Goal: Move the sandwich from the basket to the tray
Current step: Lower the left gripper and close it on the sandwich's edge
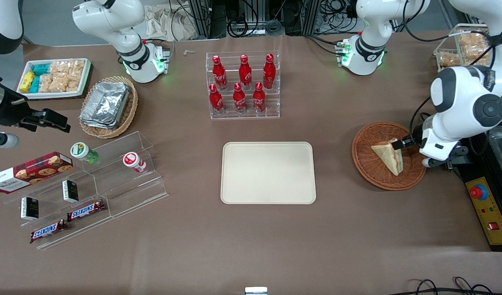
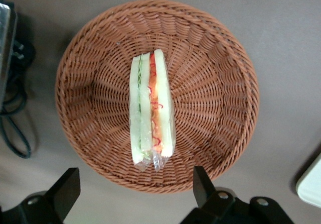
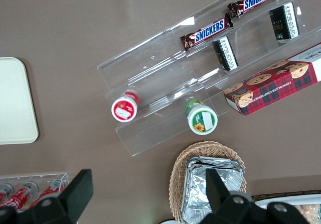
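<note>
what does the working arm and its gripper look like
The left arm is glossy white with rounded segments, dark grey joint caps and black cables. Its gripper, hovering over the basket, has two flat black fingers.

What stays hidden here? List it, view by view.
- Front view: the left arm's gripper is half hidden by its own white wrist.
- Left wrist view: the cream-beige rectangular tray is cut off by the edge.
- Both: whatever lies under the triangular wrapped sandwich in the round reddish-brown wicker basket.
</note>
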Robot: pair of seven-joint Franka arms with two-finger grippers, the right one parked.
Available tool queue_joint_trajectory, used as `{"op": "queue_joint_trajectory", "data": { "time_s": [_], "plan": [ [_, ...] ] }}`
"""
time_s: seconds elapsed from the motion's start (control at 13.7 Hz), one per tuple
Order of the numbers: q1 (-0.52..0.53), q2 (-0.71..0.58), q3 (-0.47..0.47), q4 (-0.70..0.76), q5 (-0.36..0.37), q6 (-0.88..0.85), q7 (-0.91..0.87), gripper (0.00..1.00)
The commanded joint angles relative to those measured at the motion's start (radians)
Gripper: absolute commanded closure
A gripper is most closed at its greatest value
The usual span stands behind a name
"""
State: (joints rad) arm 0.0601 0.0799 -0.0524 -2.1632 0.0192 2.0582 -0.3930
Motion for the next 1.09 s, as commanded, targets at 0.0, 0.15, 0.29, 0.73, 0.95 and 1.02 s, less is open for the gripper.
{"op": "queue_joint_trajectory", "data": {
  "time_s": [0.0,0.15,0.29,0.73,0.95,1.02],
  "plan": [
    [-0.003,0.041,-0.023,-0.020,-0.008,0.057,-0.111,0.00],
    [-0.003,0.084,-0.029,-0.023,-0.002,0.101,-0.158,0.00],
    [-0.009,0.104,-0.032,-0.023,0.001,0.114,-0.173,0.00],
    [-0.003,0.135,-0.026,-0.052,0.015,0.123,-0.173,0.00],
    [0.000,0.150,-0.026,-0.055,0.042,0.125,-0.175,0.01],
    [0.001,0.153,-0.026,-0.055,0.044,0.125,-0.175,0.03]
  ]
}}
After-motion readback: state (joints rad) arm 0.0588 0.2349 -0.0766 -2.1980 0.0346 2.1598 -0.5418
